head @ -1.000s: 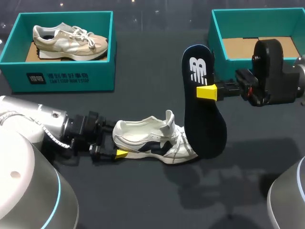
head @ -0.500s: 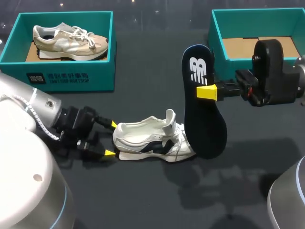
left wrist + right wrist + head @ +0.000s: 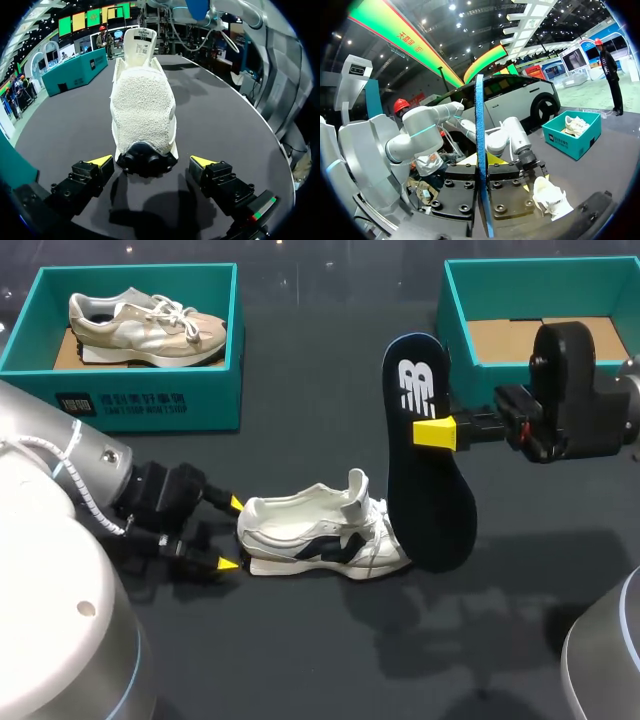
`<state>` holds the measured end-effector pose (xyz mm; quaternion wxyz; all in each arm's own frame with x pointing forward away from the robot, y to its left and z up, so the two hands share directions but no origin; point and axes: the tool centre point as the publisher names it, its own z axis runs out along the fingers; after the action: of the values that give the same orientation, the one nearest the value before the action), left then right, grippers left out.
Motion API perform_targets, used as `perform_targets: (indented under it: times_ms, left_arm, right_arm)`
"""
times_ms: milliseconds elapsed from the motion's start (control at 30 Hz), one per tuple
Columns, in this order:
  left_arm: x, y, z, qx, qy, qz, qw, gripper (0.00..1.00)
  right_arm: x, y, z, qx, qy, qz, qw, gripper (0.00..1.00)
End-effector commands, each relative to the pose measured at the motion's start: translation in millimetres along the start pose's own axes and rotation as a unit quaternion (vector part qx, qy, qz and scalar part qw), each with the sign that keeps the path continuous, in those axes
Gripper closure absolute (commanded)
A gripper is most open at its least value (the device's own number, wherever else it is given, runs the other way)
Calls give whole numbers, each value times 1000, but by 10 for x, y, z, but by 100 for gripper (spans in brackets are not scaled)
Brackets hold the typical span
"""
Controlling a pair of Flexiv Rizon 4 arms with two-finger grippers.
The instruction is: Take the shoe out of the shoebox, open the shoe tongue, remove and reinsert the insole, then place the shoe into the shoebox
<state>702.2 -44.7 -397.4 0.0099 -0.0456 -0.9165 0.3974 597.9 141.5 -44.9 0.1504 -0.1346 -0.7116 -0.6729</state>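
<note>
A white shoe with dark side marks [image 3: 320,535] lies on its sole on the black table, toe to the right and tongue raised. My left gripper [image 3: 232,533] is open at the shoe's heel, one yellow fingertip on each side and neither touching. In the left wrist view the shoe [image 3: 143,102] stretches away ahead of the left gripper [image 3: 150,161]. My right gripper [image 3: 432,432] is shut on a dark navy insole [image 3: 425,490], held upright with its lower end by the shoe's toe. The right wrist view shows the insole [image 3: 479,130] edge-on in the right gripper [image 3: 482,172].
A teal shoebox [image 3: 120,400] at the back left holds a beige shoe [image 3: 145,325]. A second teal shoebox [image 3: 455,310] at the back right shows bare cardboard, with the right arm in front of it. Dark table [image 3: 300,420] lies between them.
My left gripper has drawn back a little to the left from the shoe's heel, and the left arm has shifted. The right arm and the insole have not moved.
</note>
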Motion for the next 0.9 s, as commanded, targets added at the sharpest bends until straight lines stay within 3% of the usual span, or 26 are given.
perform_targets:
  times_ms: [33, 133, 267, 700, 767, 900]
  left_arm:
    - [18, -71, -94, -46, 13, -6, 999, 0]
    - [17, -114, -143, -73, 21, -11, 997, 0]
    - [7, -233, -226, -156, 34, -20, 987, 0]
    - [7, -233, -226, -156, 34, -20, 987, 0]
    - [-34, -315, -244, -189, 16, -50, 980, 0]
    - [-86, -411, -325, -206, 5, -56, 977, 0]
  right_arm:
    - [-6, -7, 22, 0, 0, 0, 1000, 100]
    - [-6, -7, 22, 0, 0, 0, 1000, 100]
    - [-6, -7, 22, 0, 0, 0, 1000, 100]
    - [-6, -7, 22, 0, 0, 0, 1000, 100]
    - [-6, -7, 22, 0, 0, 0, 1000, 100]
    - [-6, -7, 22, 0, 0, 0, 1000, 100]
